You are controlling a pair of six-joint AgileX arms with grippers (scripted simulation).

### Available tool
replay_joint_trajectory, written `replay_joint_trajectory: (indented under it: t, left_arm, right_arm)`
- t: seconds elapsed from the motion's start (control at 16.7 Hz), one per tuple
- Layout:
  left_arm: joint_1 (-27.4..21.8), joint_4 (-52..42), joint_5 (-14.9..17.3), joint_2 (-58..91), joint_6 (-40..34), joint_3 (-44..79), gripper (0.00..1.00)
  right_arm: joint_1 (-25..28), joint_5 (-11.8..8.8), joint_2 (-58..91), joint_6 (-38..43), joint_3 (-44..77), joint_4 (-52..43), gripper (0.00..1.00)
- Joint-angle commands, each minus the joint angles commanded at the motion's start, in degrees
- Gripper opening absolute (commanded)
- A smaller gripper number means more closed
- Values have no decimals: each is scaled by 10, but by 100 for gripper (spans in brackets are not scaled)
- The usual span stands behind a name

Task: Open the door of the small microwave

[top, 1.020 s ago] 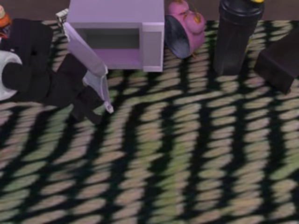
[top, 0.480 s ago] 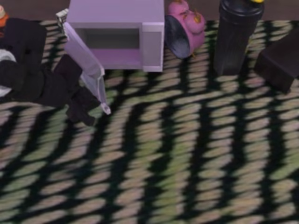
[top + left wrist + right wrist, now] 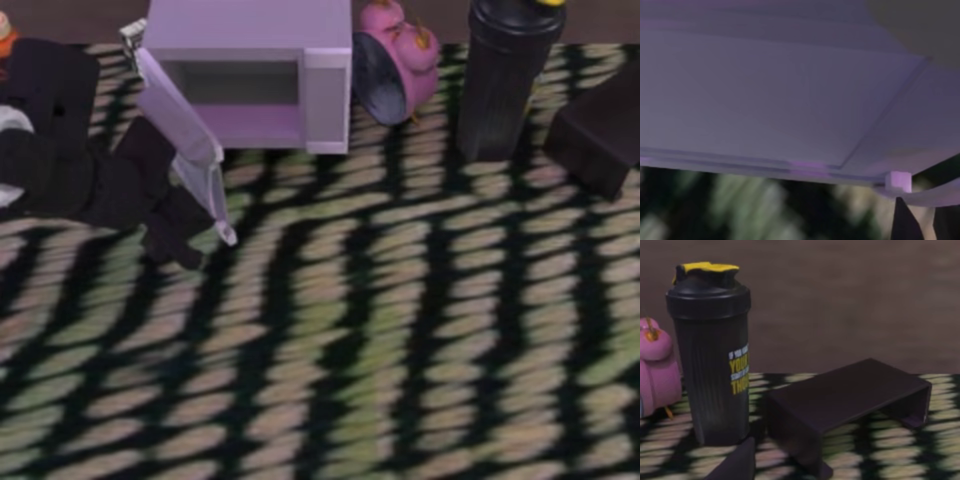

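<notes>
Microwave (image 3: 250,75), small and pale lavender, sits at the upper left of the top view. Its door (image 3: 180,120) hangs swung wide toward the lower left. It looks light, rigid and smooth, best gripped by the white bar handle (image 3: 215,200). The left gripper (image 3: 195,220) appears open at that handle. The right gripper isn't visible from above.

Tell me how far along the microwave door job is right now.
Mostly done: the door stands swung well out from the small microwave, leaving the purple cavity exposed. In hand: the left gripper is at the door's handle on the free edge. Left: perhaps a little more swing, then withdraw. The right arm is out of the top view, by the black shaker bottle.
</notes>
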Motion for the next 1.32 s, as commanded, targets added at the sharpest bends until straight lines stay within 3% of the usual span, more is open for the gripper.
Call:
replay_joint_trajectory:
  t: [0.84,1.32]
  left_arm:
    - [0,0,0,0,0,0,0]
    - [18,-24,24,3,44,6,0]
  right_arm:
    - [0,0,0,0,0,0,100]
    - [0,0,0,0,0,0,100]
